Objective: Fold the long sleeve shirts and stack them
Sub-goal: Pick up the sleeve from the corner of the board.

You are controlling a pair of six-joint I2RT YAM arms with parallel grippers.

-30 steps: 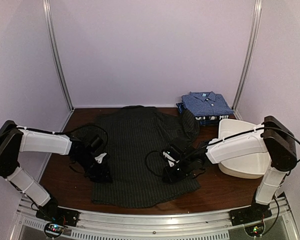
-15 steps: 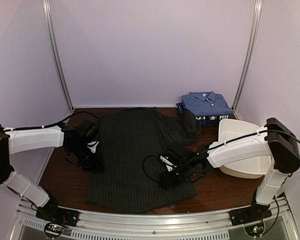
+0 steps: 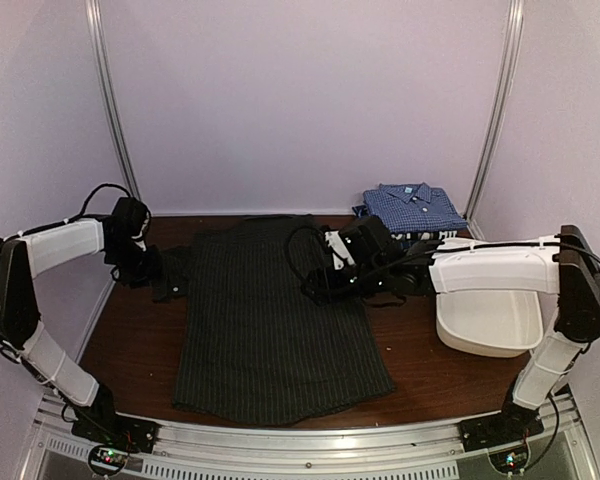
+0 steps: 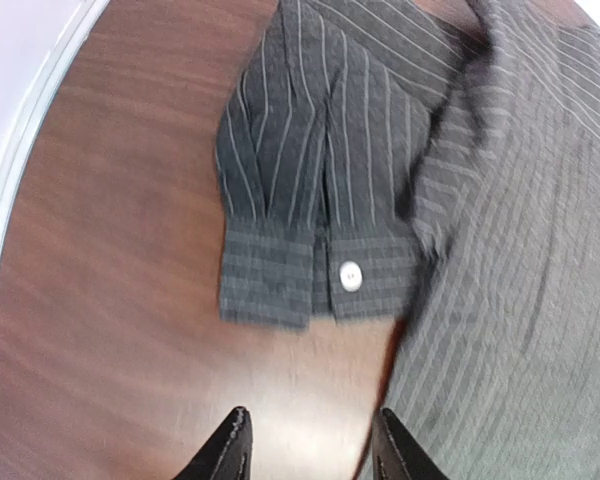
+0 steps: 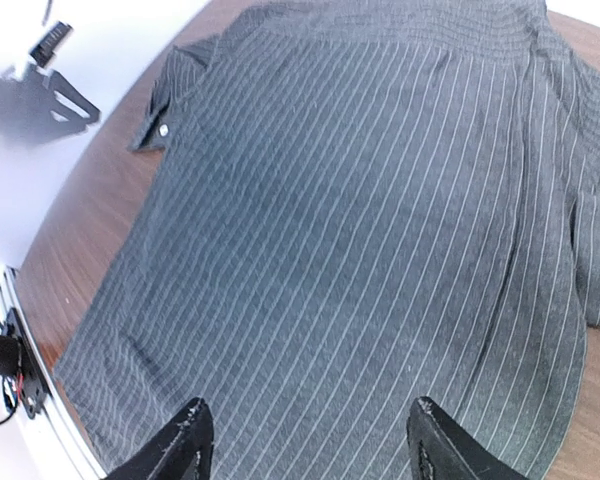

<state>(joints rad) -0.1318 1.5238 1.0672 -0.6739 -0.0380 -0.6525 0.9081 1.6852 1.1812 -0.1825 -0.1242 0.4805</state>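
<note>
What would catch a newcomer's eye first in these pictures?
The dark pinstriped shirt spread flat across the middle of the table, a buttoned cuff sticking out on its left. The left claw hangs open near that cuff, the right claw open over the shirt's right side. At the back right a folded blue checked shirt lies on a folded navy shirt, a white tub in front of them.

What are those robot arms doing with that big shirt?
Two robot arms are folding shirts. A dark striped shirt lies spread flat on the table. The left tool hangs open above its cuff, and the right tool hangs open above the shirt. Neither is holding anything. A blue shirt already sits folded at the back right, near a white tub.
</note>
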